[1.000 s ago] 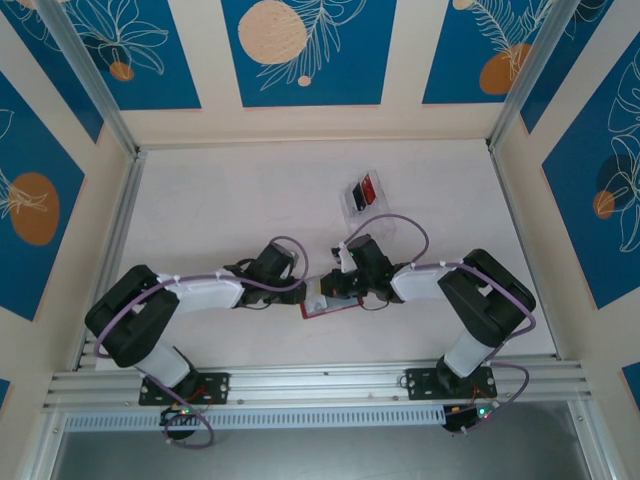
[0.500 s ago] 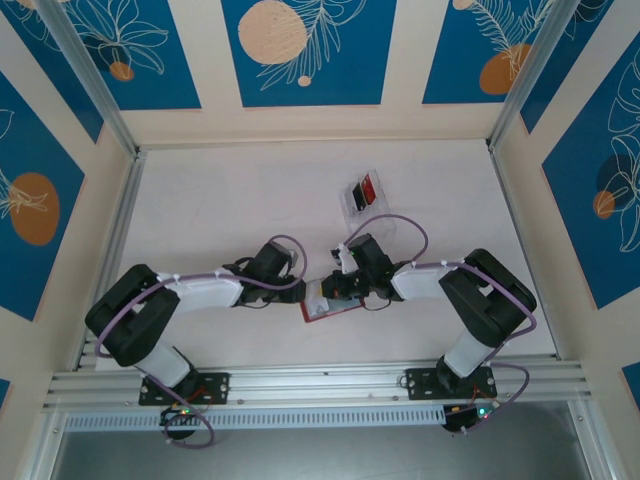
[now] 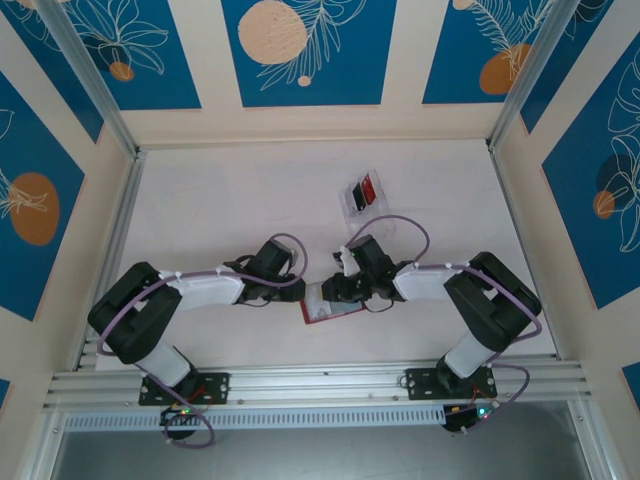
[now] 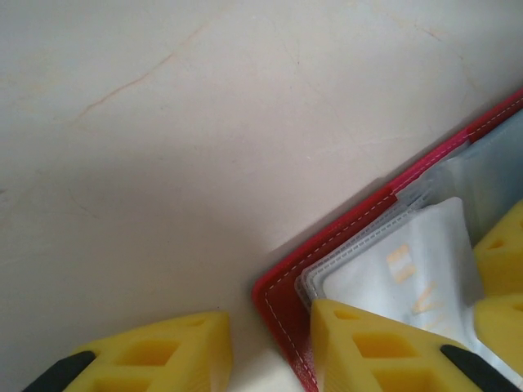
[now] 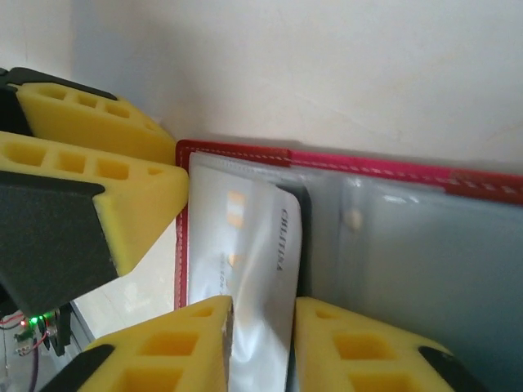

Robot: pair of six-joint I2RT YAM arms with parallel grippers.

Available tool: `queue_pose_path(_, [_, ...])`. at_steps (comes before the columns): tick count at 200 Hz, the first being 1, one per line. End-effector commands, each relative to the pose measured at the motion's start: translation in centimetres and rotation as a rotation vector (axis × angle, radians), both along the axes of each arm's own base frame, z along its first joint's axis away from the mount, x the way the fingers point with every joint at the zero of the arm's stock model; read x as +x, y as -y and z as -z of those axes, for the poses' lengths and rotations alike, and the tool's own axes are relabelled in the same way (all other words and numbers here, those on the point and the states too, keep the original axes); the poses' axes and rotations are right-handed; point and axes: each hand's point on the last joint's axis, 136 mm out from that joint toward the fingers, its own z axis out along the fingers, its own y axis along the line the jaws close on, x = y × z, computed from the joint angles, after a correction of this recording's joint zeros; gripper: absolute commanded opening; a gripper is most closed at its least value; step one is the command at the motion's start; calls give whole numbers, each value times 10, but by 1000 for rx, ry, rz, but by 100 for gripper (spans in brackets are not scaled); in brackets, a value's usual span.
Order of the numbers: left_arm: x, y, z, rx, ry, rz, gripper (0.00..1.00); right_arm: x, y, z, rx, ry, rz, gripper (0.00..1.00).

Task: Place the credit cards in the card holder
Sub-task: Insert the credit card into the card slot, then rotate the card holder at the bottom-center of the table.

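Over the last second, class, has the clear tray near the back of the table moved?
No. In the top view the clear tray sits in the same spot relative to the table's back edge as before.

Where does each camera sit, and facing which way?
Top external: above, behind the bases, looking down at the table; both arms meet at the card holder.
Left wrist: faces the card holder's corner on the table; left gripper at the bottom.
Right wrist: faces the open card holder's inside; right gripper at the bottom.
Shared: the card holder.
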Motion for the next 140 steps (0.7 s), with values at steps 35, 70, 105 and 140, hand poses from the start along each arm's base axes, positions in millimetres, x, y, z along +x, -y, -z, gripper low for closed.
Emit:
queue_pose_path(35, [-1,37,-2,-127,12,90,33,0,17,-28,-73,46,19,37])
queue_pose_path(70, [-7,37,-11,-115,33,115,34,13,47,-29,-255,100,94,24])
queue_pose_path(105, [-22,40,-15,-91,43,133,35,25,67,-16,-386,93,133,10])
queue_pose_path(140, [-28,34,-12,-65,46,103,36,35,74,-4,-459,70,149,4])
